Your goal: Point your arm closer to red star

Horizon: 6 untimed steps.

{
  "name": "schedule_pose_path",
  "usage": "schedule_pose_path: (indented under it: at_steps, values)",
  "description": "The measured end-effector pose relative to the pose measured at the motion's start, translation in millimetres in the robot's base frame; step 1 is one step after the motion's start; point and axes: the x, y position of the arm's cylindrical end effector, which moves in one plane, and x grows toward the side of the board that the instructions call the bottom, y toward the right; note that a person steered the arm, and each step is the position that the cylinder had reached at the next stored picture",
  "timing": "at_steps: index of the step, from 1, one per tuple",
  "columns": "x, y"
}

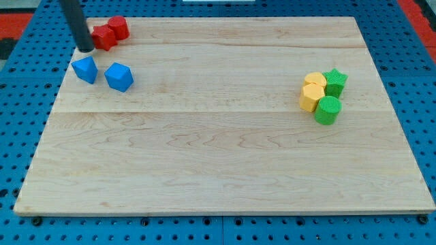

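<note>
tip: my tip point(86, 48) sits far left on the board, touching or just beside the red star's left edge; bare rod, nothing to spread or pinch
red star: red star point(103, 37) far left corner, touching the red block point(118, 27) on its right
blue: two blue blocks point(85, 69) point(119, 76) just nearer than my tip, slightly apart
right cluster: two yellow blocks point(315, 81) point(311, 96), green star point(334, 82), green cylinder point(328, 109), all bunched together
board: wooden board point(218, 163)

Wooden board point(218, 156) carries two red blocks point(110, 32) touching at the view's top left, two blue blocks point(102, 73) below them, and a yellow-and-green cluster point(322, 91) at right.
</note>
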Motion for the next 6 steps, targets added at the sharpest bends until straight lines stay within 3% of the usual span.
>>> schedule_pose_path:
  at_steps: [1,2,3,4,6]
  values:
    - [54,14]
    - [53,40]
    - [19,-28]
    - [13,-38]
    - [-47,-20]
